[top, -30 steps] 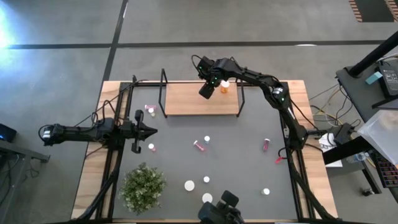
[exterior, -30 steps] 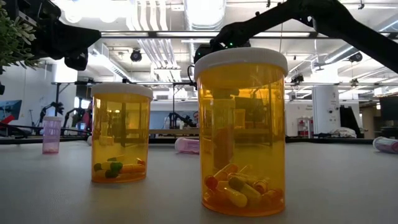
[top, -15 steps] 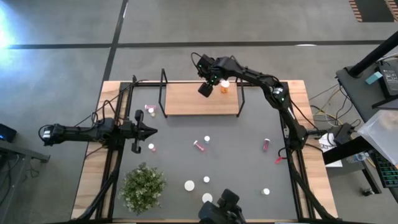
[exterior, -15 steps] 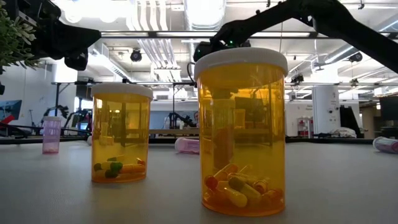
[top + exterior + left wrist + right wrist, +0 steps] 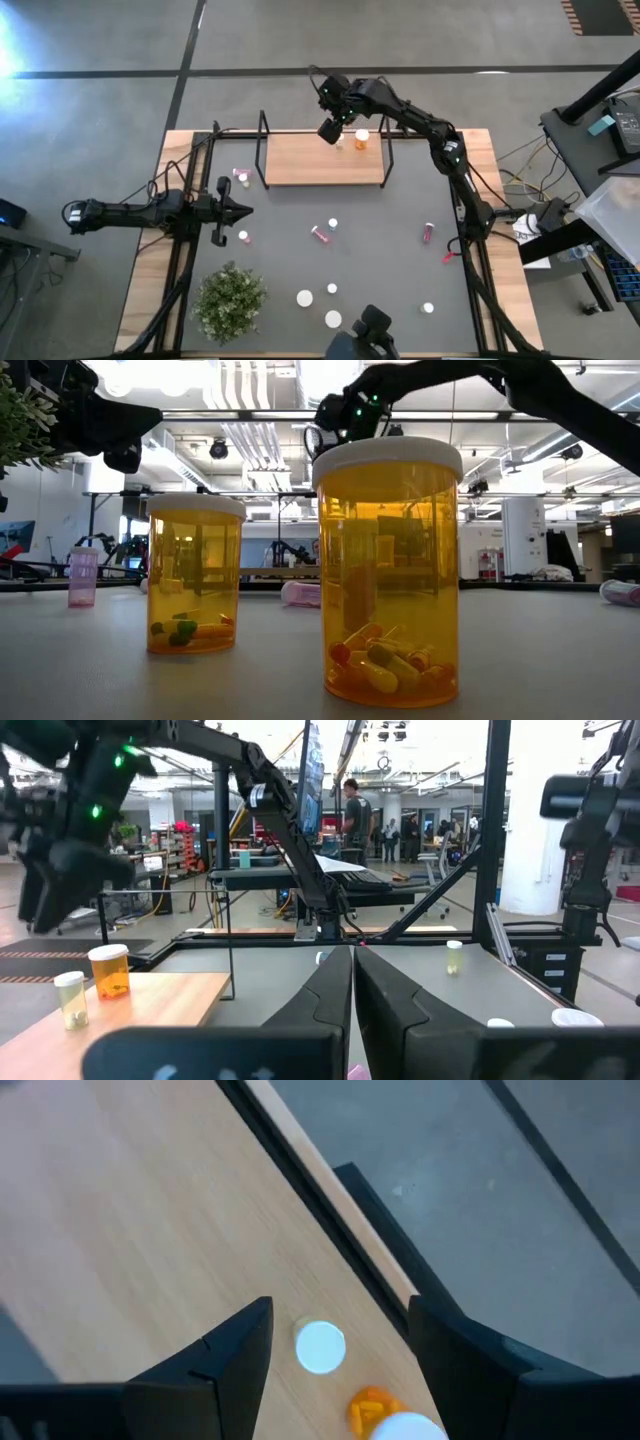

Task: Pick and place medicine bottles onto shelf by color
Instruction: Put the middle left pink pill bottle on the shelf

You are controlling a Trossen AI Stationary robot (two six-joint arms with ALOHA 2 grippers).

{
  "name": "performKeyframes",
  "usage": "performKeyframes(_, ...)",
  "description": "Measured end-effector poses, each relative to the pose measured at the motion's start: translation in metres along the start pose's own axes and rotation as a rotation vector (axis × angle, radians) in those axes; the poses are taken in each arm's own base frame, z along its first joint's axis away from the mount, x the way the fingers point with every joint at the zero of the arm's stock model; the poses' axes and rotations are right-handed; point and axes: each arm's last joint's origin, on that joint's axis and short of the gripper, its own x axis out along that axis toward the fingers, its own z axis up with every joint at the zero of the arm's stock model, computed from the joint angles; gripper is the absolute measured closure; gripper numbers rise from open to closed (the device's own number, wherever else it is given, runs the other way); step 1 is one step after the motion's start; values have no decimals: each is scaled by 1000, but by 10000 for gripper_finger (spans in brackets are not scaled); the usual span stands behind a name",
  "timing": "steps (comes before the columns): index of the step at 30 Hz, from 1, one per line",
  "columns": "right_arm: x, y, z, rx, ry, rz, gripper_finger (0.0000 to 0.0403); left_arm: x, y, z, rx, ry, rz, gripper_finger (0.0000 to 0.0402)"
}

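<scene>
From where I'm standing a lot of this is hard to see properly. The table-level camera is mostly blocked by two big orange bottles, the nearer orange bottle (image 5: pixel 387 570) filling the middle and a second orange bottle (image 5: pixel 195 573) further left, so the shelf is basically hidden behind them in that view. Both are see-through amber with white caps, and you can see a small pile of capsules at the bottom of each, orange and yellow in the near one, a few green and orange ones in the other. A pink bottle (image 5: pixel 82 576) stands upright off to the left, and another lies on its side behind the gap between the two orange ones; its colour is tough to call.

From above, the shelf (image 5: pixel 300 165) is the light wood board at the far side of the mat, black wire frames at both ends. An orange bottle (image 5: pixel 361 138) stands near its far right corner, with a tiny pale bottle (image 5: pixel 341 143) just beside it; the wrist view shows that little one's white cap (image 5: pixel 321 1347) from straight overhead.

The right gripper (image 5: pixel 329 128) hangs above that corner with its fingers spread apart and nothing between them, the small bottle sitting free on the wood below. The left gripper (image 5: pixel 240 209) waits over the left side of the mat, fingers pressed together, holding nothing.

The remaining bottles are scattered across the dark mat, mostly just white caps from above, a couple of pink ones lying down. A bushy plant (image 5: pixel 230 298) sits at the near left.
</scene>
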Motion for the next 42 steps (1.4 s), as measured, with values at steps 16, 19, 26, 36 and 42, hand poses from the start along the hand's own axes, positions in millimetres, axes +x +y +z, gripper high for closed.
performKeyframes(16,-116,13,-6,10,-224,50,184,0,0,2,0,-24,0,402)
performKeyframes(19,-138,20,-10,10,-268,72,184,-1,0,11,0,-114,1,402)
performKeyframes(26,-171,32,-22,-19,-308,113,184,-14,0,50,-4,-551,4,402)
performKeyframes(36,-175,35,-31,-6,-241,118,184,-37,1,76,-4,-901,10,402)
performKeyframes(42,-175,36,-33,-9,-218,117,184,-37,1,76,125,-906,76,402)
